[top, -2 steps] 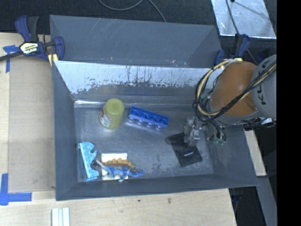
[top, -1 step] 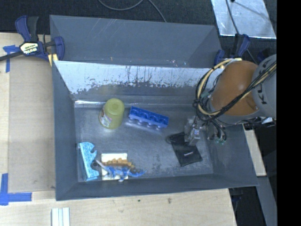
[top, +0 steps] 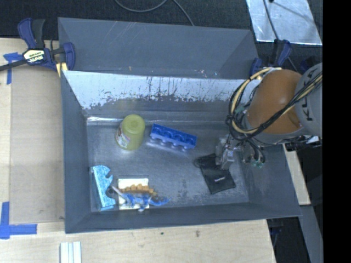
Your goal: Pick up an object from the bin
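My gripper [top: 226, 153] hangs low at the right side of the bin, under the arm's orange cover. Directly below and in front of it lies a flat black object [top: 218, 178], with one dark corner reaching left of the gripper. The gripper is at that object's rear edge; whether it touches it I cannot tell. A blue ridged block [top: 173, 137] lies to the left, in the middle of the bin floor near the back wall.
A yellow-green jar [top: 130, 132] lies on its side at the back left. At the front left lie a light blue toy wrench and a white card [top: 135, 191] with small tan and blue pieces on it. Bare floor separates these from the gripper.
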